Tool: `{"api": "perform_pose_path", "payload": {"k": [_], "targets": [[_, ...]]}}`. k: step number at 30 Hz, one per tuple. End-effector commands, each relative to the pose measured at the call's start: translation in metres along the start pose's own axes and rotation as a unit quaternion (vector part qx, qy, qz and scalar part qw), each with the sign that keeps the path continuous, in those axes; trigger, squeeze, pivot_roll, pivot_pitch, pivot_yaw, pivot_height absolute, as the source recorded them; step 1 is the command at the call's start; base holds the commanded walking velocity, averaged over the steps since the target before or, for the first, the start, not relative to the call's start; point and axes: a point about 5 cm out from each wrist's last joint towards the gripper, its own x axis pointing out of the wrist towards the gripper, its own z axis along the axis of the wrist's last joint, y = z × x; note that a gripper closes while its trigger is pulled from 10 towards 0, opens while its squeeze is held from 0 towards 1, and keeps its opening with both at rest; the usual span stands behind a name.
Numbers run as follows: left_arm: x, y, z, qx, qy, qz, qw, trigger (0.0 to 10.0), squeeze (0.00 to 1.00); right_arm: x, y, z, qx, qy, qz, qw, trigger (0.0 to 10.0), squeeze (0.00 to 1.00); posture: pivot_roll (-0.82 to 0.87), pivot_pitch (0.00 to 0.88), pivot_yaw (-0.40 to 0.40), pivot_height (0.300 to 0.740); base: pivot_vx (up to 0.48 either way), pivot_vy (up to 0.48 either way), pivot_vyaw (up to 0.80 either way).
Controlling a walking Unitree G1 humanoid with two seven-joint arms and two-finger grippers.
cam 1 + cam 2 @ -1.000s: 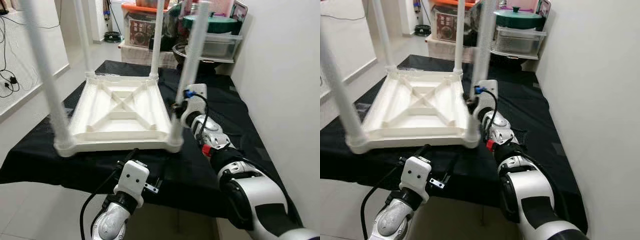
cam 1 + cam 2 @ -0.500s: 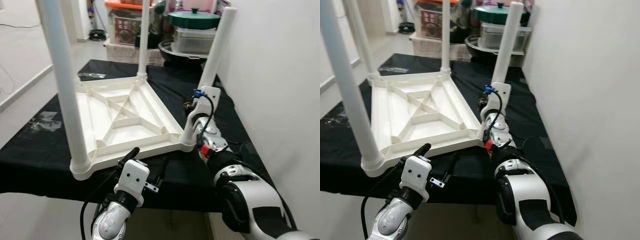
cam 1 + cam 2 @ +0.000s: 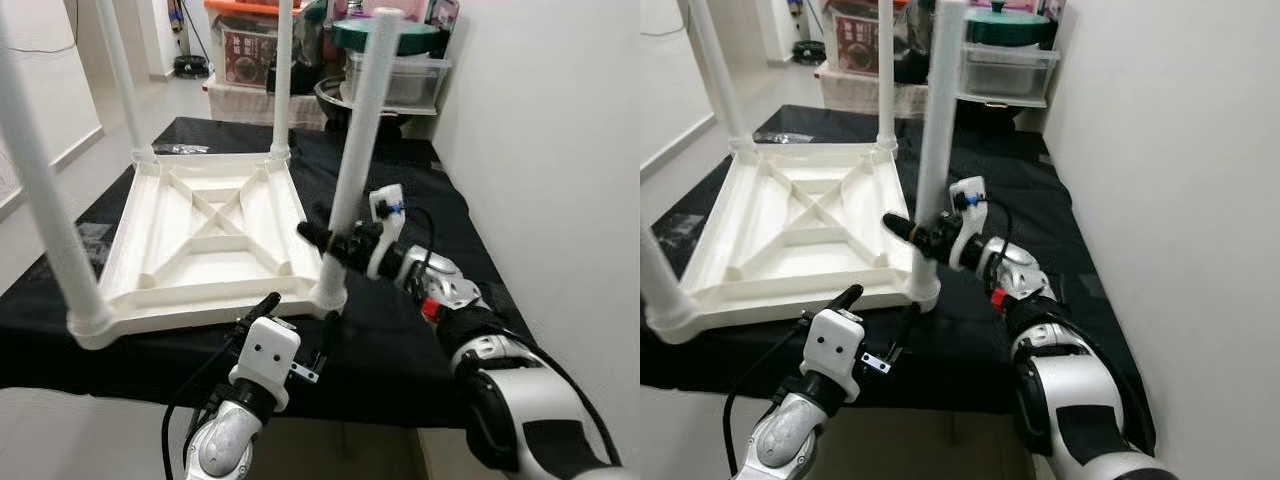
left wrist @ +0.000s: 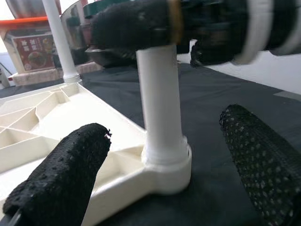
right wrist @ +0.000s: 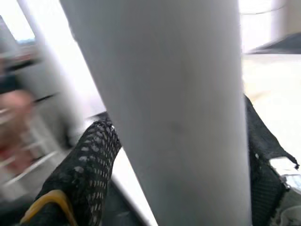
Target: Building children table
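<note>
The white plastic children's table (image 3: 205,240) lies upside down on the black cloth (image 3: 420,330) that covers the work surface, with its ribbed underside facing up and its four white legs standing upward from the corner sockets.

My right gripper (image 3: 335,243) is clenched around the near-right table leg (image 3: 355,150), partway up the leg and well above its corner socket (image 3: 330,292). In the right wrist view the leg (image 5: 174,94) fills the space between my two black fingers (image 5: 89,160), which press against it from both sides. The leg stands close to upright with a slight tilt.

My left gripper (image 4: 162,165) hangs at the near edge of the cloth, below the table's near rim, and grasps nothing. In the left wrist view its fingers (image 4: 61,179) are spread apart, with the same corner socket (image 4: 167,165) and leg base between them at some distance, not touching either finger. That view also shows my right gripper's fingers wrapped around the leg higher up.

Beyond the far end of the cloth stand stacked storage boxes (image 3: 395,75), one carrying a green lid (image 3: 385,32), and an orange-lidded box (image 3: 250,45). A white wall (image 3: 540,150) runs along my right side.
</note>
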Motion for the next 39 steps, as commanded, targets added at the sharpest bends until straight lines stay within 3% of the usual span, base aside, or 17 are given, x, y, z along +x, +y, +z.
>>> {"api": "perform_pose_path", "payload": {"k": [1,5,6,7,15,20,23,26,29,30,31,32,34,36,37,38,39], "targets": [[-0.001,-0.002,-0.005,-0.001,0.011,-0.003,1.0,10.0,0.0,0.004,0.008,-0.002,0.0,0.015,0.061,0.998,10.0,0.0,0.09,0.03,-0.123,0.74,0.0,0.0,0.0],[-0.002,-0.002,-0.005,-0.001,0.012,-0.004,1.0,10.0,0.0,0.012,0.013,0.002,-0.009,0.018,0.085,0.996,10.0,0.0,0.09,0.031,-0.122,0.74,0.0,0.0,0.0],[-0.002,-0.002,-0.005,-0.001,0.012,-0.004,1.0,10.0,0.0,0.016,0.016,0.004,-0.006,0.014,0.1,0.995,8.2,0.0,0.09,0.035,-0.122,0.74,0.0,0.0,0.0],[-0.002,-0.002,-0.005,-0.001,0.012,-0.004,1.0,10.0,0.0,0.019,0.018,0.004,0.0,0.012,0.109,0.994,0.0,0.0,0.09,0.035,-0.122,0.74,0.0,0.0,0.0],[-0.002,-0.002,-0.005,-0.001,0.013,-0.003,1.0,10.0,0.0,0.028,0.017,0.004,-0.006,0.014,0.069,0.997,0.0,0.0,0.09,0.032,-0.122,0.74,0.0,0.0,0.0],[-0.003,-0.002,-0.006,-0.001,0.014,-0.002,1.0,10.0,0.0,0.024,0.002,0.004,-0.036,0.017,-0.059,0.997,0.0,0.0,0.09,0.025,-0.125,0.74,0.0,0.0,0.0],[-0.003,-0.002,-0.006,-0.002,0.015,-0.003,1.0,10.0,0.0,0.005,-0.029,0.009,-0.048,0.014,-0.344,0.938,0.0,0.0,0.09,0.023,-0.122,0.74,0.0,0.0,0.0],[-0.003,-0.002,-0.006,-0.002,0.015,-0.003,1.0,10.0,0.0,0.0,-0.034,0.009,-0.049,0.016,-0.389,0.92,0.0,0.0,0.09,0.023,-0.122,0.74,0.0,0.0,0.0],[-0.003,-0.003,-0.007,-0.001,0.016,-0.005,1.0,10.0,0.0,-0.034,-0.05,0.001,-0.036,0.019,-0.585,0.81,0.0,0.0,0.09,0.013,-0.123,0.74,0.0,0.0,0.0],[-0.003,-0.003,-0.007,-0.001,0.016,-0.005,1.0,10.0,0.0,-0.034,-0.05,0.001,-0.036,0.019,-0.585,0.81,0.0,0.0,0.09,0.013,-0.123,0.74,0.0,0.0,0.0],[-0.003,-0.003,-0.007,0.0,0.016,-0.005,1.0,10.0,0.0,-0.039,-0.051,-0.002,-0.027,0.014,-0.623,0.781,0.0,0.0,0.09,0.012,-0.121,0.74,0.0,0.0,0.0],[-0.003,-0.003,-0.007,0.0,0.016,-0.005,1.0,10.0,0.0,-0.039,-0.051,-0.002,-0.027,0.014,-0.623,0.781,0.0,0.0,0.09,0.012,-0.121,0.74,0.0,0.0,0.0],[-0.003,-0.003,-0.007,0.0,0.017,-0.006,1.0,10.0,0.0,-0.04,-0.049,-0.007,-0.018,0.001,-0.663,0.748,0.0,0.0,0.09,0.007,-0.122,0.74,0.0,0.0,0.0],[-0.003,-0.003,-0.007,0.0,0.017,-0.006,1.0,10.0,0.0,-0.037,-0.047,-0.008,-0.014,-0.002,-0.669,0.743,0.0,0.0,0.09,0.007,-0.122,0.74,0.0,0.0,0.0],[-0.003,-0.003,-0.007,0.0,0.017,-0.006,1.0,10.0,0.0,-0.034,-0.045,-0.009,-0.013,-0.005,-0.672,0.74,3.0,0.0,0.09,0.007,-0.121,0.74,0.0,0.0,0.0],[-0.003,-0.003,-0.007,0.0,0.017,-0.006,1.0,10.0,0.0,-0.026,-0.043,-0.009,-0.005,-0.014,-0.657,0.754,10.0,0.0,0.09,0.009,-0.12,0.74,0.0,0.0,0.0],[-0.003,-0.004,-0.007,0.0,0.017,-0.006,1.0,10.0,0.0,-0.022,-0.041,-0.009,0.001,-0.021,-0.645,0.764,10.0,0.0,0.09,0.008,-0.121,0.74,0.0,0.0,0.0]]}}
